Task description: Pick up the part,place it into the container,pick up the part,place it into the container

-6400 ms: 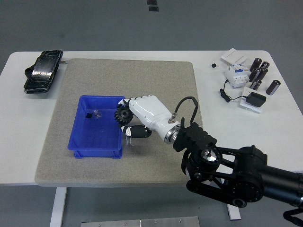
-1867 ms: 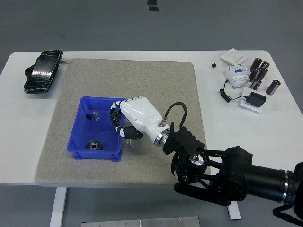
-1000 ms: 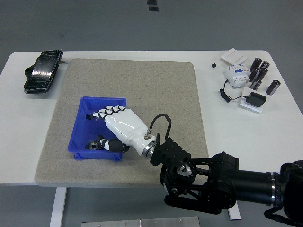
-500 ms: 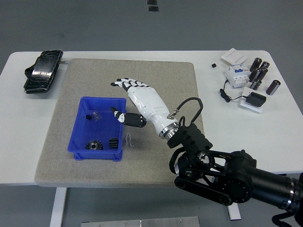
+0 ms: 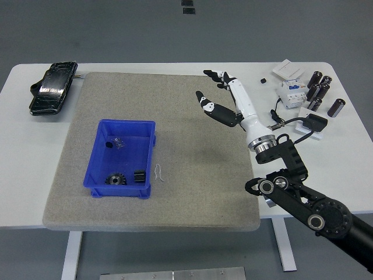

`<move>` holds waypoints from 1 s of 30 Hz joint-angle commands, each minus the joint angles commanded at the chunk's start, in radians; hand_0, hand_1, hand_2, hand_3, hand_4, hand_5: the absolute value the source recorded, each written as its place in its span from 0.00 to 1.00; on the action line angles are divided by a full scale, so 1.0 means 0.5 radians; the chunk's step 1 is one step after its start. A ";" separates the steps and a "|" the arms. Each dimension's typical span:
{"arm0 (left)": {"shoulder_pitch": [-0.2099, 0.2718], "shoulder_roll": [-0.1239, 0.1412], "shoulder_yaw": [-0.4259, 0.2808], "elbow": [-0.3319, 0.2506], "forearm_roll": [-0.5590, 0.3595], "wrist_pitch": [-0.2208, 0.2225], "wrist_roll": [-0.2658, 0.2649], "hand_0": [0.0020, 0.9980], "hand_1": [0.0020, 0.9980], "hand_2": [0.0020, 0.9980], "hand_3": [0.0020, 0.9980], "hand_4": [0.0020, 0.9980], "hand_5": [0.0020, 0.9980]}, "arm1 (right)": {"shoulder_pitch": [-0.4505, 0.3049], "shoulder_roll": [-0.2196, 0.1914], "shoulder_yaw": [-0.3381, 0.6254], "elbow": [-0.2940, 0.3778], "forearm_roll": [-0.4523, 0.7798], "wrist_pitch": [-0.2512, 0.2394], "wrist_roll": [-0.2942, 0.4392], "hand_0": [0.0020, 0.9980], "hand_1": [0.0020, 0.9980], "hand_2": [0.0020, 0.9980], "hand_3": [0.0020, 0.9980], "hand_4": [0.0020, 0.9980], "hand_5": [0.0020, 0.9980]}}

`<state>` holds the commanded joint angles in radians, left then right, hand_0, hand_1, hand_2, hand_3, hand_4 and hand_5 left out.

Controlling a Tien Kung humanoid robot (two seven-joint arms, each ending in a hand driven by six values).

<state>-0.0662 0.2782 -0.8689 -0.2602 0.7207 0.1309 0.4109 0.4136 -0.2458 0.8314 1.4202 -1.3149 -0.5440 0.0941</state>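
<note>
The blue container [image 5: 93,169] sits on the left part of the grey mat [image 5: 186,111]. Two dark gear parts lie in its near end: a round gear [image 5: 116,179] and a smaller toothed part [image 5: 139,177]. A small black piece [image 5: 108,143] and a clear bit lie in its far end. My right hand [image 5: 217,93] is white with black fingertips. It is open and empty, raised above the mat's right side, far from the container. The left arm is out of view.
A small bent wire [image 5: 159,172] lies on the mat right of the container. A black wrapped object [image 5: 53,87] lies at the table's far left. Dark cylinders [image 5: 319,92], a breaker [image 5: 290,91], white boxes and a black adapter [image 5: 315,123] sit at the far right.
My right hand has lifted away from the container and swung right and back, fingers spread. Both gear parts now lie in the container, where it let them go.
</note>
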 joint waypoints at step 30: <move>-0.045 0.084 0.007 0.003 0.010 -0.008 -0.004 0.68 0.64 0.60 0.59 0.67 0.31 | -0.394 -0.121 0.415 -0.025 1.083 0.053 0.403 0.75 0.76 0.74 0.69 0.68 0.38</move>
<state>-0.0886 0.3202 -0.8655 -0.2584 0.7255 0.1270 0.4088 0.2166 -0.3062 1.0387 1.4079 -0.7734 -0.5176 0.2958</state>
